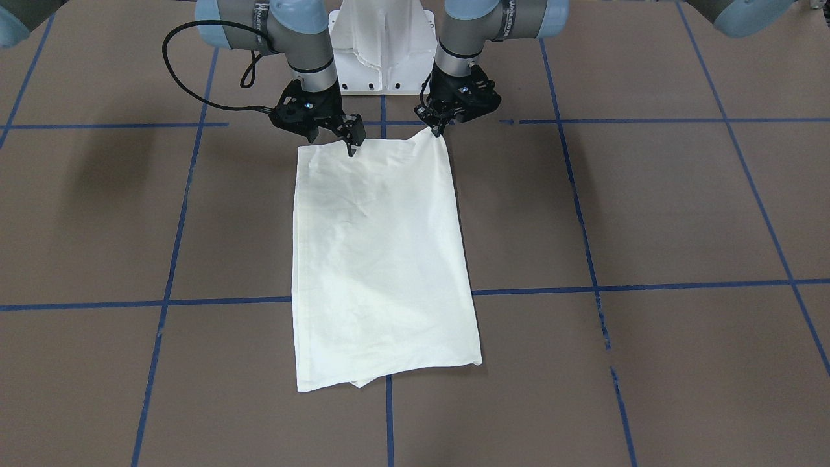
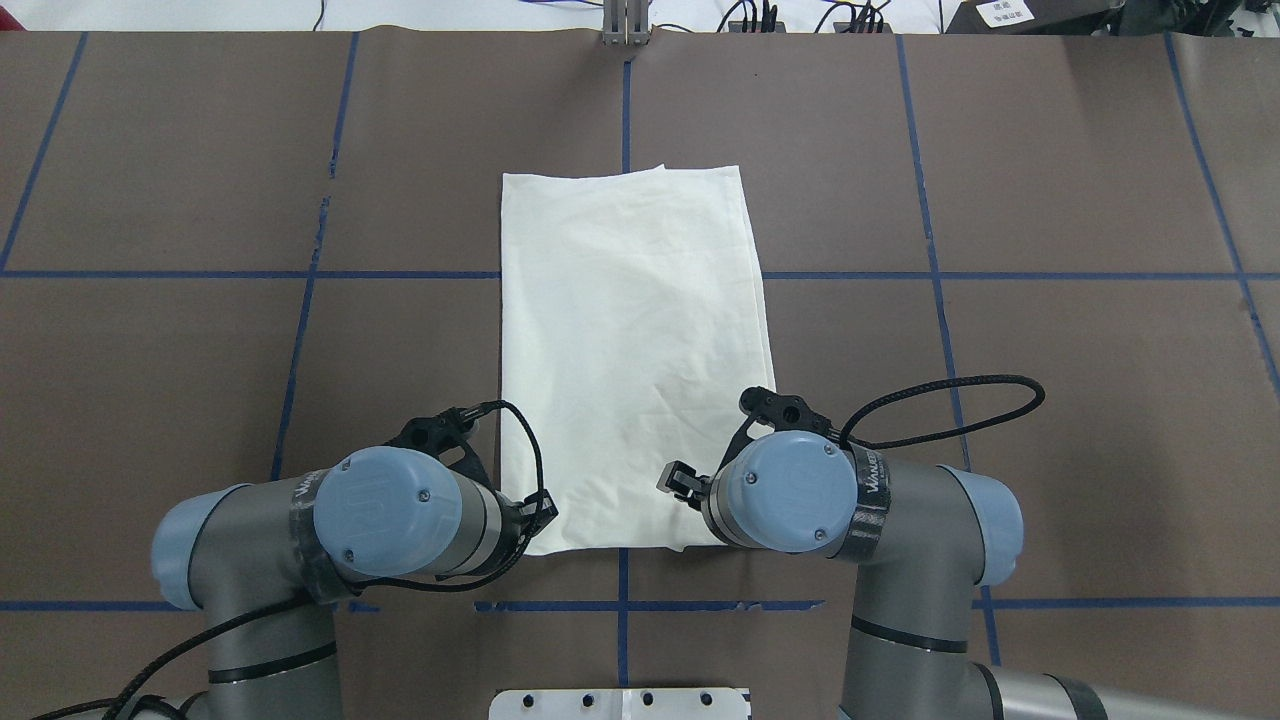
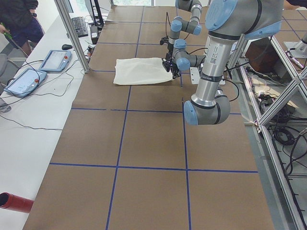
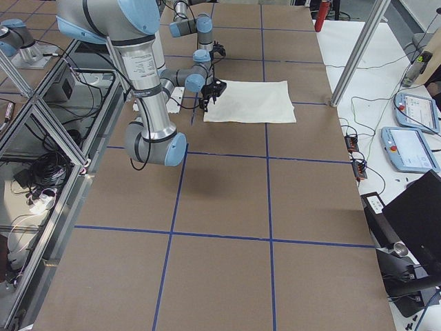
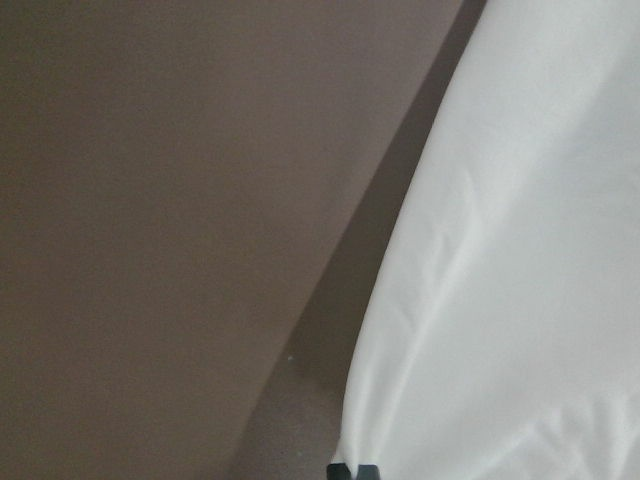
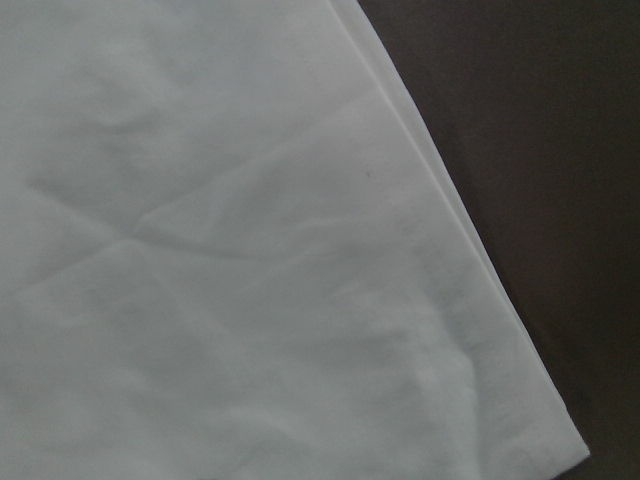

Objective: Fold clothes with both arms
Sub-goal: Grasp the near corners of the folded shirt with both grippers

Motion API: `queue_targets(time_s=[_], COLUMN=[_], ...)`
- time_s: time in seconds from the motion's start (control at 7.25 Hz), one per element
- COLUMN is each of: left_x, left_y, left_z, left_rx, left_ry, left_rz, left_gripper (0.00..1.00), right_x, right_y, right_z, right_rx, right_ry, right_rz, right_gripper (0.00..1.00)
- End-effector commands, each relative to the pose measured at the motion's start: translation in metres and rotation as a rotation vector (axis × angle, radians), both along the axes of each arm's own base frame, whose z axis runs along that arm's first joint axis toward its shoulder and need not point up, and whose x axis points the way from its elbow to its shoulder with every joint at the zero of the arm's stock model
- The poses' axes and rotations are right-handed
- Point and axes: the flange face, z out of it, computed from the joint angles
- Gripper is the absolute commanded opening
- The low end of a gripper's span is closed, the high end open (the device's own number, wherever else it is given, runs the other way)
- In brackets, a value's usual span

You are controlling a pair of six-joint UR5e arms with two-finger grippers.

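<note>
T-shirt (image 1: 382, 259): 1 | arms (image 2: 400, 515) (image 2: 790, 495): 2 | left pincer (image 1: 436, 133): pinching corner | right pincer (image 1: 351, 148): alongside

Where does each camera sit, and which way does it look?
Front-facing: across brown table, facing robot; cream folded shirt, left arm, right arm, white pedestal base.
Overhead: above table, looking down; both arms.
Exterior left: table's left end; left arm nearest.
Exterior right: opposite end; right arm nearest.
Left wrist: shirt edge; shut fingertips.
Right wrist: shirt corner; no body.
All share the shirt.
</note>
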Motion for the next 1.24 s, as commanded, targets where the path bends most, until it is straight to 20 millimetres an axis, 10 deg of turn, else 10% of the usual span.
queue_targets(time_s=[0.0, 0.83, 1.1], left_x=[0.000, -0.001, -0.002], left_y=[0.000, 0.000, -0.001], left_z=[-0.001, -0.007, -0.007], left_rx=[0.000, 0.003, 0.004], left_ry=[0.003, 0.013, 0.013], left_rz=[0.001, -0.001, -0.003], left_gripper=[0.00, 0.00, 0.00], right_x=[-0.008, -0.010, -0.011], right_y=[0.006, 0.020, 0.020], right_z=[0.012, 0.030, 0.026], right_rx=[-0.012, -0.024, -0.025], right_ry=[0.023, 0.051, 0.043], right_rz=[-0.006, -0.027, -0.024], right_gripper=[1.00, 1.00, 0.78])
